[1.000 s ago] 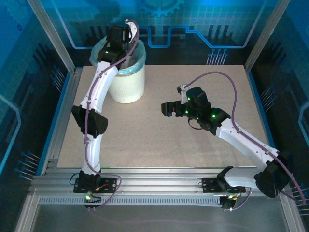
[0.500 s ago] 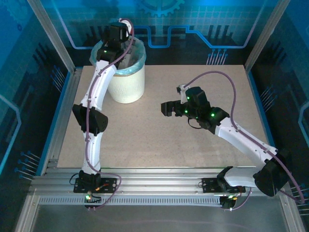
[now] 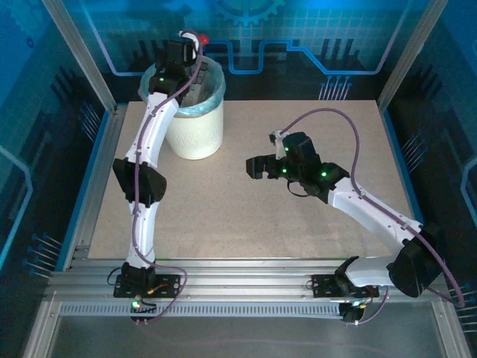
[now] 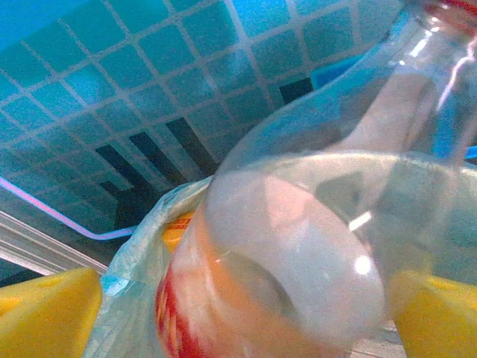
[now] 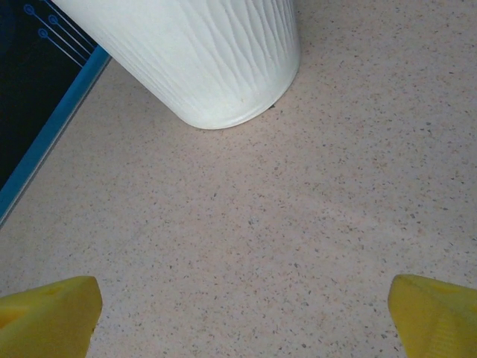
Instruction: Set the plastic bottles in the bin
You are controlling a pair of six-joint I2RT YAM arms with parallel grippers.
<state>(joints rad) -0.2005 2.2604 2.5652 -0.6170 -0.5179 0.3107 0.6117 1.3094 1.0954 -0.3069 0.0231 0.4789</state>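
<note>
Clear plastic fills most of the left wrist view: a bottle (image 4: 313, 224) with a red and orange label lies base-first toward the camera, between the yellow fingers (image 4: 45, 313) of the left tool (image 4: 247, 298). Those fingers sit in the bottom corners of the frame, spread wide. At the lower left we see a gap between finger and bottle, with the light-blue liner (image 4: 141, 253) showing through it. On the lower right side we cannot tell whether the finger touches the bottle.

From the top camera, the left arm reaches to the upper left of the frame, over the white bin (image 3: 197, 134). A red cap (image 3: 203, 37) shows just beside the arm's tip, above the far rim. The bin stands at the back left corner of the speckled beige worktop (image 3: 246, 224).

The right tool (image 5: 244, 309) hovers near the middle of the worktop, pointing toward the bin. Its fingers are wide apart, with bare surface between them. The bin's ribbed white wall fills the upper left of its wrist view.
</note>
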